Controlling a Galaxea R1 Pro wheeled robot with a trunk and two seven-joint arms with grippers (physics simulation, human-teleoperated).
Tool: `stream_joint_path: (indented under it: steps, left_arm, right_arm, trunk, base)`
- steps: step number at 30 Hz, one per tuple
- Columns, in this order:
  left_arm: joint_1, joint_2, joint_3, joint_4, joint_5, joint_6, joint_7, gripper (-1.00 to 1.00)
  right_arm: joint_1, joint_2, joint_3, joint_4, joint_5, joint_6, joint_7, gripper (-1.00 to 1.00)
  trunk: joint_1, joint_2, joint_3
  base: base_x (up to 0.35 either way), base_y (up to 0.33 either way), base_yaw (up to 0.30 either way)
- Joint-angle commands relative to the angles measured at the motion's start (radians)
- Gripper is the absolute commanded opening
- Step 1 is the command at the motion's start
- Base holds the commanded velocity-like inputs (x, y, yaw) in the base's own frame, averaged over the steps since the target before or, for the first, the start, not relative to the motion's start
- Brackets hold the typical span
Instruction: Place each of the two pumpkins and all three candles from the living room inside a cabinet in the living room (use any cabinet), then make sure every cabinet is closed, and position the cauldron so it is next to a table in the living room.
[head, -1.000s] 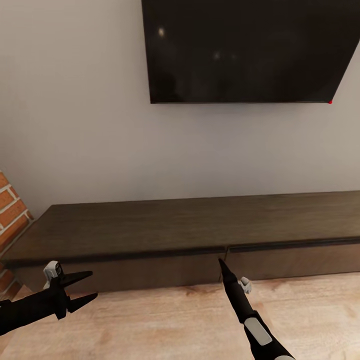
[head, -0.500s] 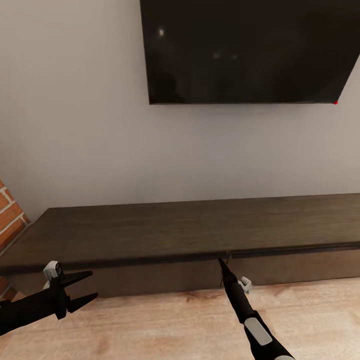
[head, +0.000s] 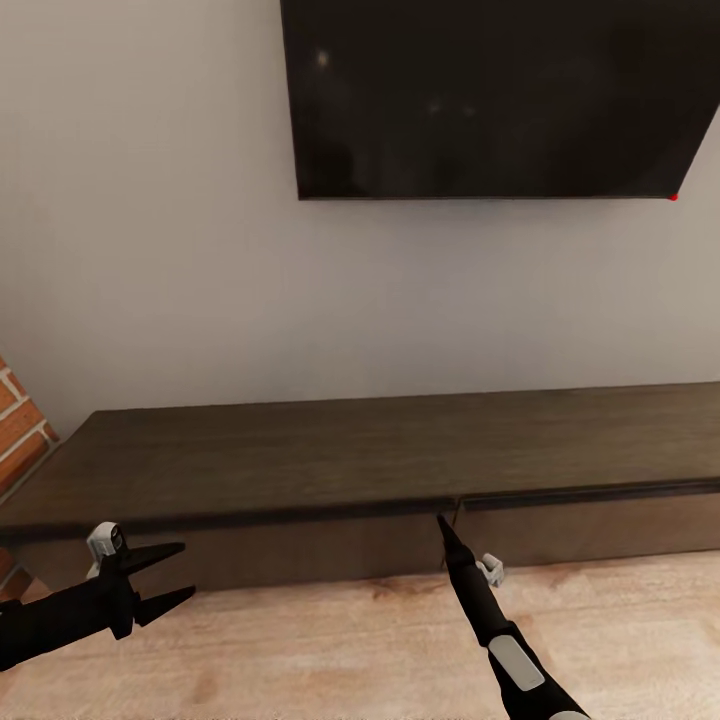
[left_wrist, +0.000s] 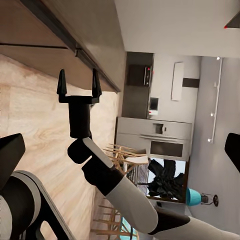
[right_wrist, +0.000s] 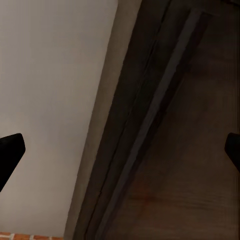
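Observation:
The cabinet (head: 350, 460) is a long, low, dark brown unit against the wall, with both visible drawer fronts flush and shut. My right gripper (head: 441, 522) points at the seam between the two drawer fronts, just short of it. In the left wrist view it (left_wrist: 78, 86) is open and empty below the cabinet's top edge (left_wrist: 75, 45). The right wrist view looks close at the dark drawer front (right_wrist: 190, 125) between spread fingertips (right_wrist: 10, 152). My left gripper (head: 188, 569) hangs open over the floor at the left, before the cabinet. The pumpkins and candles are out of view.
A large black TV (head: 490, 100) hangs on the wall above the cabinet. The brick fireplace (head: 18, 425) edges in at the far left. Light wood floor (head: 320, 640) runs in front. A kitchen with chairs (left_wrist: 125, 155) lies far off in the left wrist view.
The head view has shifted a little, so less of the brick shows at the left. Both arms hold the same pose and the drawers stay shut.

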Motion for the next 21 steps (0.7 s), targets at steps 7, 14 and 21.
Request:
stream_joint_path:
  steps: [7, 14, 21]
  left_arm:
    - [0.0, 0.0, 0.0, 0.0, 0.001, 0.0, 0.0, 1.0]
    - [0.0, 0.0, 0.0, 0.0, 0.001, 0.0, 0.0, 1.0]
    - [0.0, 0.0, 0.0, 0.0, 0.001, 0.0, 0.0, 1.0]
  right_arm:
    - [0.0, 0.0, 0.0, 0.002, 0.0, -0.001, 0.006, 1.0]
    - [0.0, -0.001, 0.0, 0.038, -0.004, 0.0, 0.063, 1.0]
    - [0.0, 0.0, 0.0, 0.045, -0.002, -0.003, 0.129, 1.0]
  trunk:
    - [0.014, -0.023, -0.025]
    - [0.017, -0.024, -0.052]
    - [0.018, -0.025, -0.06]
  base:
    - [0.0, 0.0, 0.0]
    - [0.0, 0.0, 0.0]
    - [0.0, 0.0, 0.0]
